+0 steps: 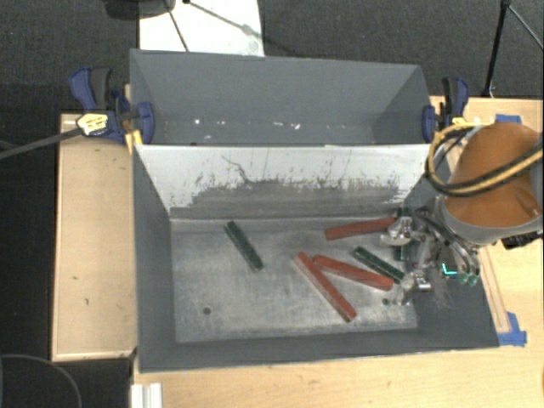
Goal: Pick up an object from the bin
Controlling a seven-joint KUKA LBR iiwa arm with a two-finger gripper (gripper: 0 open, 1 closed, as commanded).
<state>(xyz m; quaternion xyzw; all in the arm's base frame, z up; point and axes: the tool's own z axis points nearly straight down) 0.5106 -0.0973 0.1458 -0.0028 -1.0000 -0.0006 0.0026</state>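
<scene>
Gripper (406, 260) low at right end of bin (212, 304), by ends of green stick (378, 263) and red stick (353, 272) (sticks cluster there, so likely targets). Jaw opening: cannot tell. Nothing seen held.

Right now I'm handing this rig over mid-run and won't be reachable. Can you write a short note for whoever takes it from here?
Gripper: low at the right end of the bin, by the ends of a dark green stick and a red stick. Grip not confirmed.
Others: a back red stick near the rear wall, a diagonal red stick nearer the front, and a lone green stick left of centre.
Done: arm is down in the bin.
Left: secure one stick and lift it clear.
</scene>
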